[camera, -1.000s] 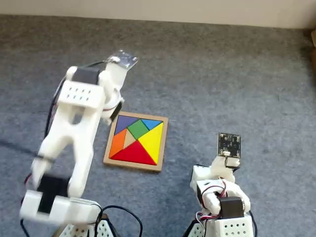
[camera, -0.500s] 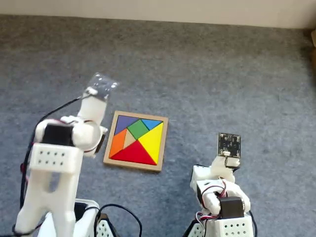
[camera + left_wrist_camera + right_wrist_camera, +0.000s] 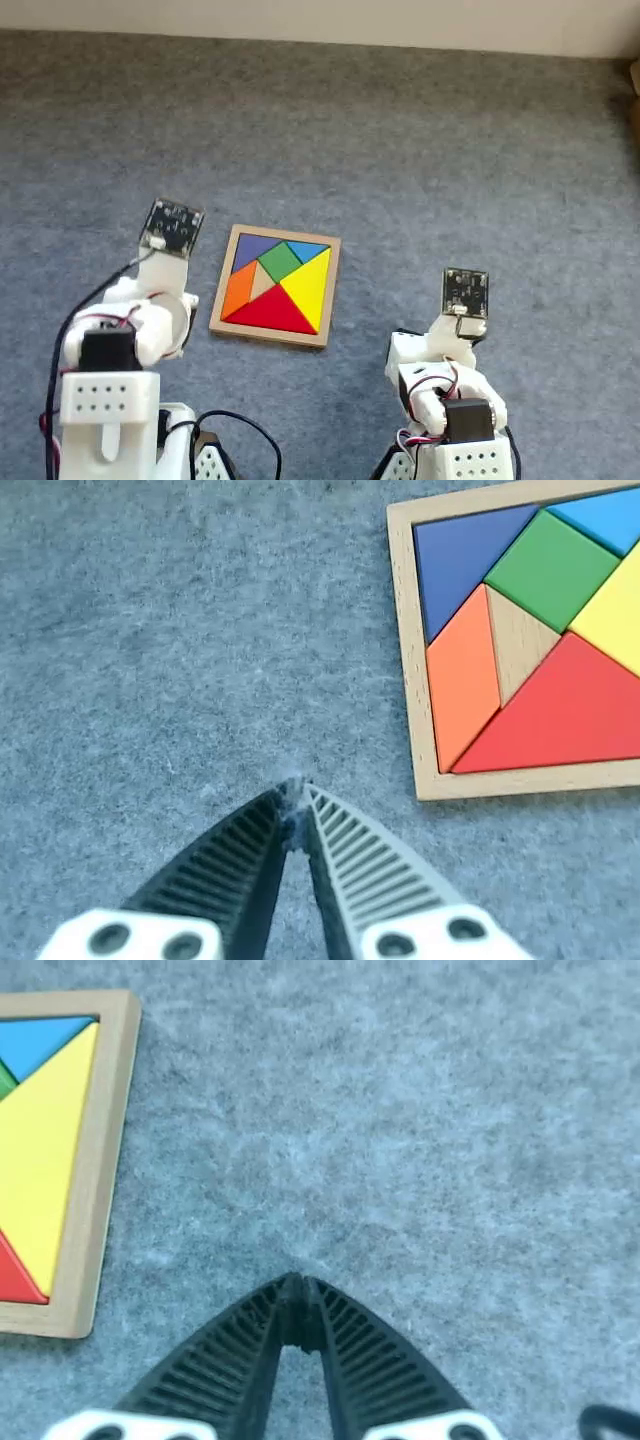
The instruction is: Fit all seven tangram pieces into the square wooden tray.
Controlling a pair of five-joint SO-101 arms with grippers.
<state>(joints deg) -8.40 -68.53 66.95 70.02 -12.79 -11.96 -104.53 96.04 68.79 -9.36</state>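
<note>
The square wooden tray (image 3: pixel 268 337) lay flat on the grey carpet (image 3: pixel 450 150), a little left of the middle of the high view and slightly turned. All seven pieces sat inside it and filled the frame with no open gap that I could see. The red triangle (image 3: pixel 270 312) took the lower part and the yellow triangle (image 3: pixel 312 280) the right side. The green square (image 3: pixel 280 262) was near the top centre, between the dark blue triangle (image 3: pixel 252 250) in the upper left corner and the light blue triangle (image 3: pixel 308 250) in the upper right corner. The orange piece (image 3: pixel 238 292) lay along the left edge, and the small plain wooden triangle (image 3: pixel 262 286) touched it in the middle. The left arm (image 3: pixel 130 340) stood folded at the lower left of the high view, just beside the left edge of the tray. The left gripper (image 3: pixel 293 790) was clenched, tips together, with nothing between them, above bare carpet near the corner of the tray with the orange piece. The right arm (image 3: pixel 445 400) stood folded at the lower right, apart from the tray. The right gripper (image 3: pixel 296 1285) was also clenched and held nothing, above the carpet beside the edge with the yellow triangle.
</note>
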